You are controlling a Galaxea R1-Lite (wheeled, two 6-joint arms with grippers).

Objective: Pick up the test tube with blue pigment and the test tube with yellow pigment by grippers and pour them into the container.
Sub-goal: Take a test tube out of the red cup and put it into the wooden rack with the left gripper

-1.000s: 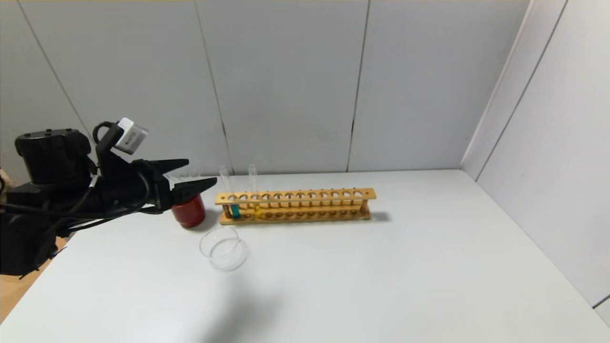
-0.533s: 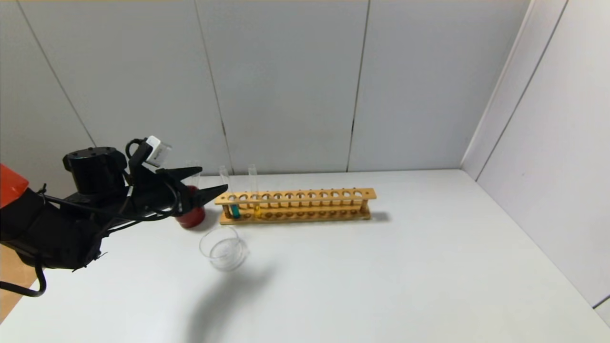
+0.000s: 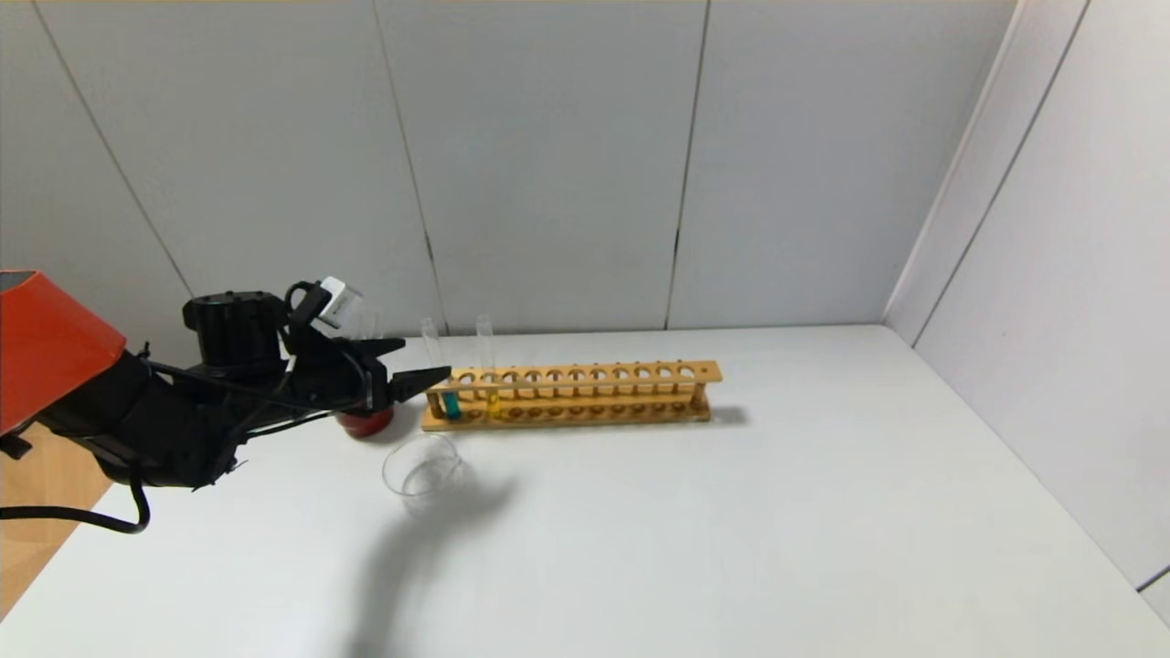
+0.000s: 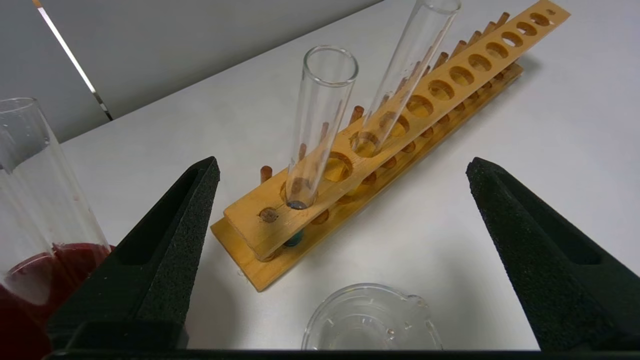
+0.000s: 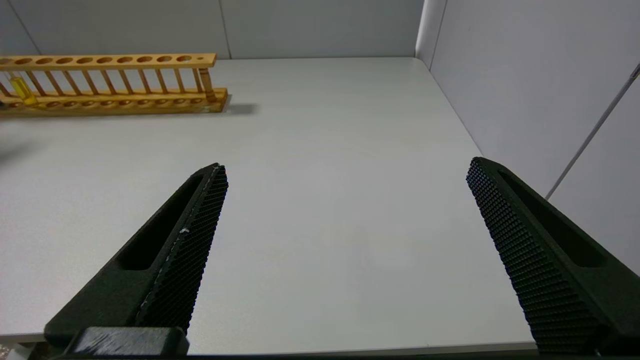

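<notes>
My left tool [image 3: 411, 363] spread wide, empty, at rack's [image 3: 585, 393] end, just short of blue tube [image 3: 437, 370]. Yellow tube [image 3: 487, 364] two holes further along rack. Dish [image 3: 422, 473] on table [image 3: 731, 530] in front of rack's left end. Right tool [image 5: 345, 250] spread wide, empty, well apart from rack.

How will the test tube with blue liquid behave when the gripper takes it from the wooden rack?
The test tube with blue pigment looks like thin, smooth glass, so probably fragile and slippery. It leans loosely in the rack, so it should lift easily. The open left gripper is beside it.
</notes>
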